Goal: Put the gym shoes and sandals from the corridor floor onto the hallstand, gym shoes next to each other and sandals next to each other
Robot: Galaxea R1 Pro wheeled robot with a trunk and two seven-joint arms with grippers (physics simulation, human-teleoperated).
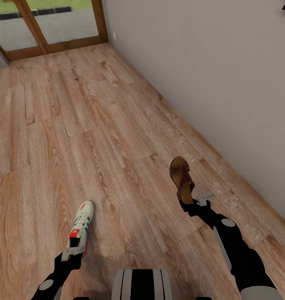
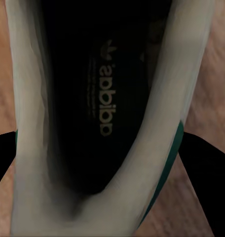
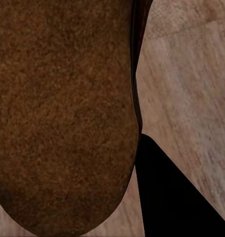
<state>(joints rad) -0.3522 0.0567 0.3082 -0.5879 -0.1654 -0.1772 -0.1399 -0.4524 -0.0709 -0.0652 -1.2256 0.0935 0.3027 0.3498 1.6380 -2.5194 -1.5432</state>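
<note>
Heel of the gym shoe (image 1: 80, 228) hidden behind the left pincer (image 1: 73, 251); toe and heel cut off in the left wrist view, sides in view before dark fingers (image 2: 211, 177). Rear of the sandal (image 1: 182, 178) covered by the right pincer (image 1: 198, 200). Sandal sole (image 3: 63, 113) cropped by the right wrist view's edges, straps out of sight. Both arms cut off at the head view's lower edge. Glazed door (image 1: 46, 25) cropped at top.

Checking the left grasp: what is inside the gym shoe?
The left wrist view looks into the gym shoe: dark lining and an insole printed with a pale logo. The toe end is hidden in shadow.
</note>
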